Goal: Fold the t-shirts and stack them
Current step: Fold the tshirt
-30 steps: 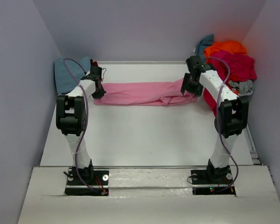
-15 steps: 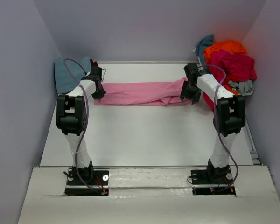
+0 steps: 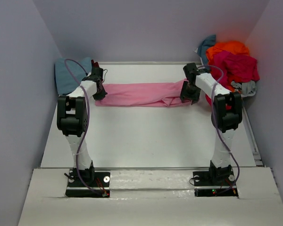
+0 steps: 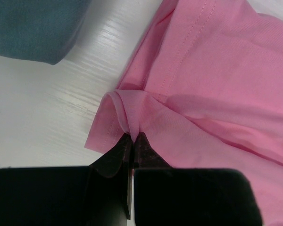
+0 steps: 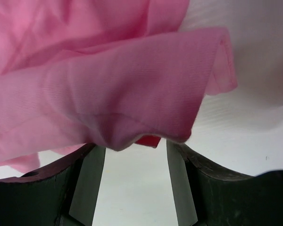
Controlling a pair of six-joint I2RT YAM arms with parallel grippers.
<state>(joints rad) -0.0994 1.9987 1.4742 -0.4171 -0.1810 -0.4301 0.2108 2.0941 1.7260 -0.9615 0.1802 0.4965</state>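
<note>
1. Pink t-shirt (image 3: 141, 94): lies as a long, loosely folded band across the far half of the white table (image 3: 146, 136), stretched between the two arms, with bunched folds at its right end.
2. Left pincer (image 4: 132, 141): clenched on a small pinched fold at the shirt's left corner; the jaws meet with the cloth caught between them, low over the table.
3. Right pincer (image 5: 136, 160): jaws stand well apart. A folded edge of the pink cloth hangs across the gap at the fingertips and is not clamped.
4. Dusty teal-blue t-shirt (image 3: 68, 73): lies at the far left edge of the table, near the left pincer and apart from the pink shirt.
5. Far right corner: a loose heap of an orange t-shirt (image 3: 228, 47), a crimson-magenta t-shirt (image 3: 238, 66), a teal t-shirt (image 3: 206, 44) and a grey t-shirt (image 3: 245, 87), beside the right arm.
</note>
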